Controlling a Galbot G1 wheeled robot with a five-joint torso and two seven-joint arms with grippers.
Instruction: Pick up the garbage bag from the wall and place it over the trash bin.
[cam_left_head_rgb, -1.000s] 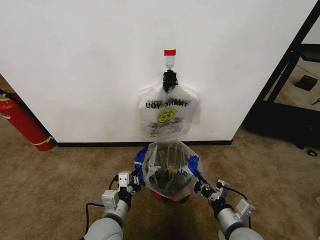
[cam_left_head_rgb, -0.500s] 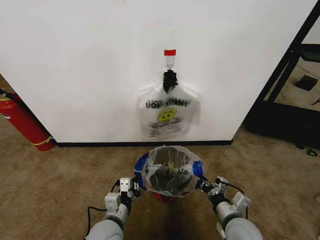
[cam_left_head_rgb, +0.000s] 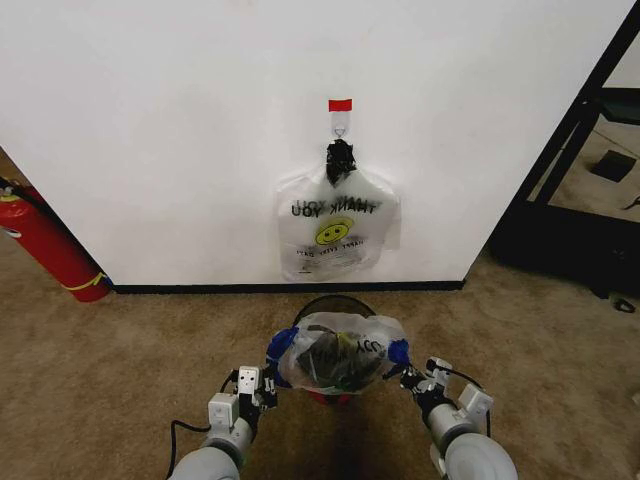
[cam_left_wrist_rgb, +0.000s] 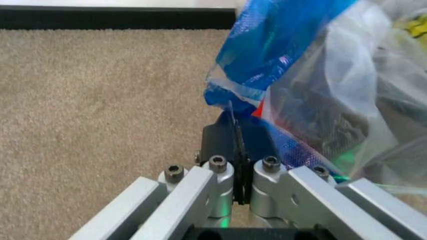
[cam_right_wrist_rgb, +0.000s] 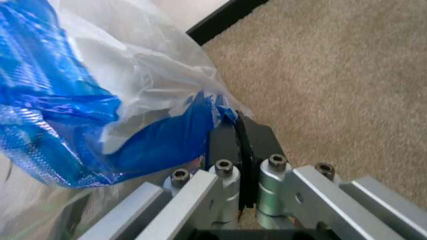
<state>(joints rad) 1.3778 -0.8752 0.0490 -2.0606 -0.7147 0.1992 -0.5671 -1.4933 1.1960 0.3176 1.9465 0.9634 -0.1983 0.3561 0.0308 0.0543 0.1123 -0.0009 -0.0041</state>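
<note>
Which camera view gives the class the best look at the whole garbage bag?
The head view: the garbage bag shows whole, stretched between both grippers at the trash bin. The left wrist view shows one blue edge pinched in the left jaws; the right wrist view shows the other edge in the right jaws.

The left gripper (cam_left_head_rgb: 268, 375) and the right gripper (cam_left_head_rgb: 407, 374) are both low in front, each with fingers closed on plastic

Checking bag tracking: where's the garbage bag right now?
Head view, low centre: the garbage bag is stretched between the left tool and right tool, above the trash bin, in front of the wall.
</note>
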